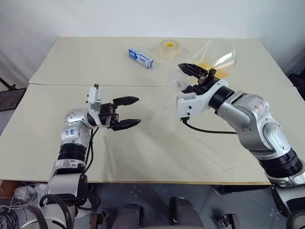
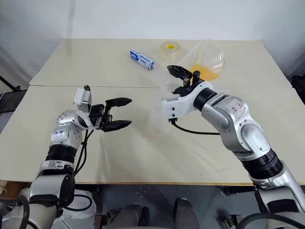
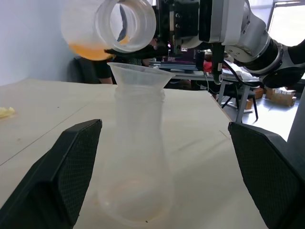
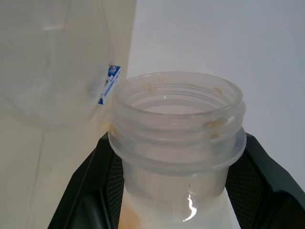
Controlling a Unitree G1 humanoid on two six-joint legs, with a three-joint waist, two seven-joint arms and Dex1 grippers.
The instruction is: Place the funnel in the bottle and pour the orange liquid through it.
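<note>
The bottle (image 3: 136, 157) stood mid-tabletop (image 1: 71, 62) with the funnel (image 3: 140, 75) seated in it. The right pincer (image 1: 195, 71) clamped a tilted flask (image 1: 220, 56) holding orange liquid (image 3: 88, 50) above it; the left pincer (image 1: 126, 112) gaped empty. A blue box (image 1: 140, 57) and tape roll (image 1: 169, 46) lay far back.

I see the funnel (image 3: 139, 75) and bottle (image 3: 136, 157) as clear, faintly frosted plastic, smooth-walled. The flask (image 4: 177, 125) looks like glossy translucent plastic with a ridged, threaded neck. Left pincer (image 1: 126, 112) fingers (image 3: 62, 179) are matt black with fine mesh texture. The counter (image 1: 143, 157) is matt, pale beige and smooth.
</note>
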